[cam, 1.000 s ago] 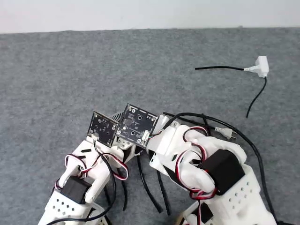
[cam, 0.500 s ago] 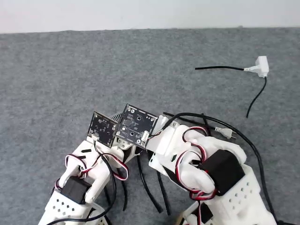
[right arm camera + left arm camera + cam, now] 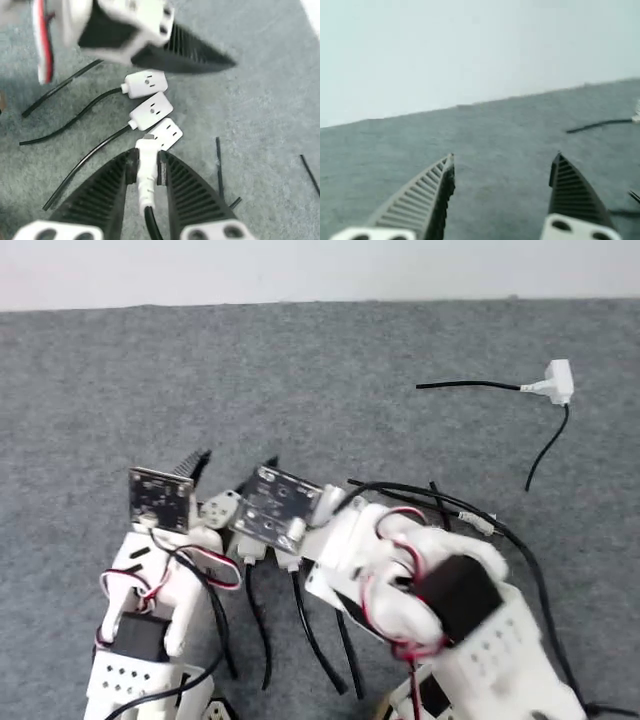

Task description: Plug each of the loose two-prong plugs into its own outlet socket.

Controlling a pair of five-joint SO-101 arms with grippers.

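Item: my right pincer [image 3: 147,157] is clamping a white plug [image 3: 146,172], its tip still in the air, short of the end socket [image 3: 167,132] of three in a row, near-centre on the table [image 3: 300,370]. Seating is pending, I judge. The middle socket [image 3: 152,109] and last socket [image 3: 147,82] are lying unfilled. My left pincer [image 3: 504,160] is hanging apart, empty, further left.

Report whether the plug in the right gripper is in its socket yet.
No: the plug, clamped in the right gripper, is still in the air, short of the closest outlet socket.
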